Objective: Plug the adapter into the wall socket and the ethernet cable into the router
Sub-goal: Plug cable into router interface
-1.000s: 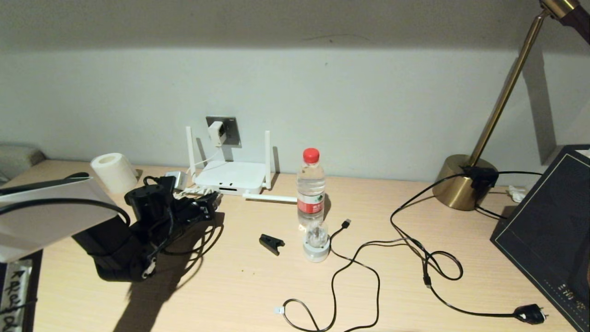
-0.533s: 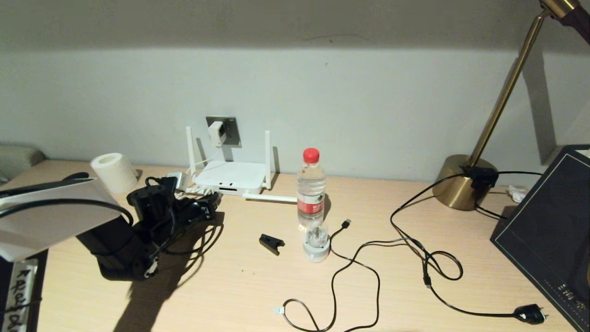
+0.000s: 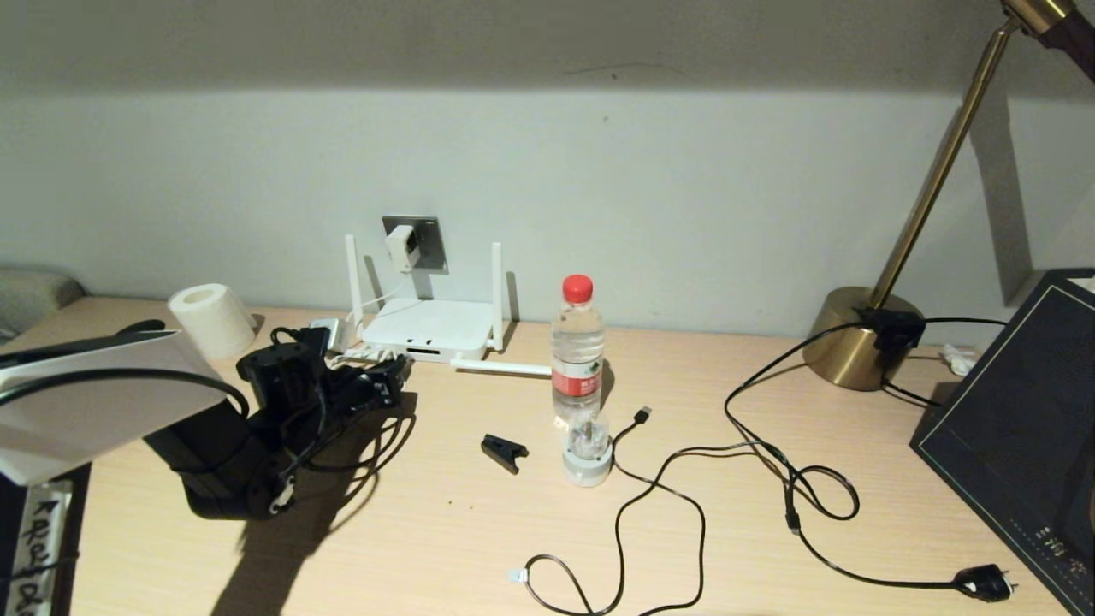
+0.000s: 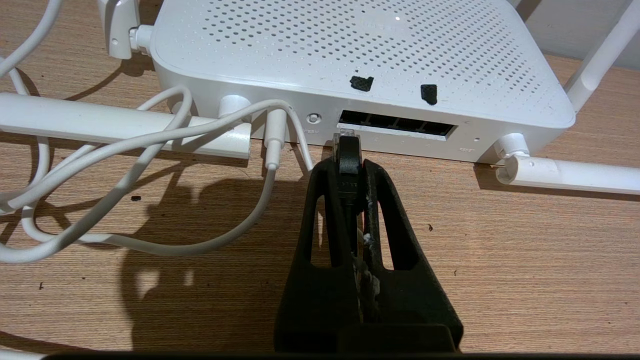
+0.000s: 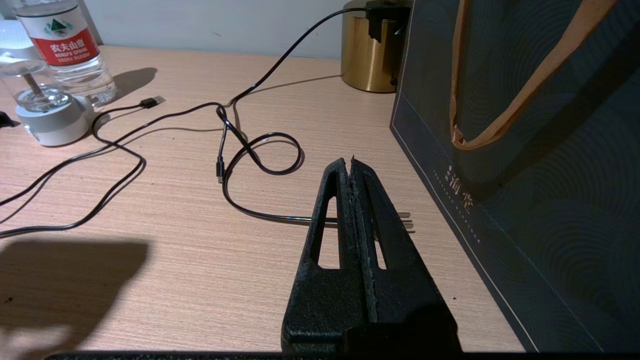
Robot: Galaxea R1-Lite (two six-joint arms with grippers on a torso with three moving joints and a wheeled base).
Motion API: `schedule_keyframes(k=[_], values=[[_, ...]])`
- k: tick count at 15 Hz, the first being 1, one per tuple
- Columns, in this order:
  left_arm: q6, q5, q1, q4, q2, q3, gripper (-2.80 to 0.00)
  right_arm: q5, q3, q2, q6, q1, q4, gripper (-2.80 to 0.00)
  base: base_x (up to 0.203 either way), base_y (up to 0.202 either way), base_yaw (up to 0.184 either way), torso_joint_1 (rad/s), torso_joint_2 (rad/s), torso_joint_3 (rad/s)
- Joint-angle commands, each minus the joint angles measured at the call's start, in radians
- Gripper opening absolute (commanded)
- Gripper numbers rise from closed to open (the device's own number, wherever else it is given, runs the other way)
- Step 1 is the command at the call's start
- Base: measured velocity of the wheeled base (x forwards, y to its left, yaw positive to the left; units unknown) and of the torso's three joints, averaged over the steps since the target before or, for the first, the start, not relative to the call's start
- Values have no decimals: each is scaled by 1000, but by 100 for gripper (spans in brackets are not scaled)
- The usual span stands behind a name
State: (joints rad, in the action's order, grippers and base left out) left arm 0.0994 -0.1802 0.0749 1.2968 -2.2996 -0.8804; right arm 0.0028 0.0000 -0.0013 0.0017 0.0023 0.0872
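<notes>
A: Wood desk (image 3: 479, 530), grey wall behind. Adapter (image 3: 401, 247) sits in wall socket (image 3: 425, 242), left of centre.

B: L gripper (image 4: 348, 155)?

A: Jaws pinching ethernet cable (image 4: 347, 150) connector, just short of router (image 4: 350, 60) ports. R gripper (image 5: 351, 162) parked right, jaws pressed together.

Non-task objects on the wooden desk (image 3: 479, 530).
Water bottle (image 3: 577, 351) stands at centre; paper roll (image 3: 210, 319) at ten o'clock, brass lamp (image 3: 864, 338) at three, dark bag (image 3: 1018, 428) at four, black clip (image 3: 503, 452) at seven.
</notes>
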Motion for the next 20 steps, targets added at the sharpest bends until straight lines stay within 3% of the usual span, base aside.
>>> schedule_keyframes(k=[1,20], values=[[0,-1,5,7,2,0,-280,0,35,1,0,1,0,-280,0,0,0,0,0,0],[-27,-1,7,6,-11,-29,-280,0,35,1,0,1,0,-280,0,0,0,0,0,0]])
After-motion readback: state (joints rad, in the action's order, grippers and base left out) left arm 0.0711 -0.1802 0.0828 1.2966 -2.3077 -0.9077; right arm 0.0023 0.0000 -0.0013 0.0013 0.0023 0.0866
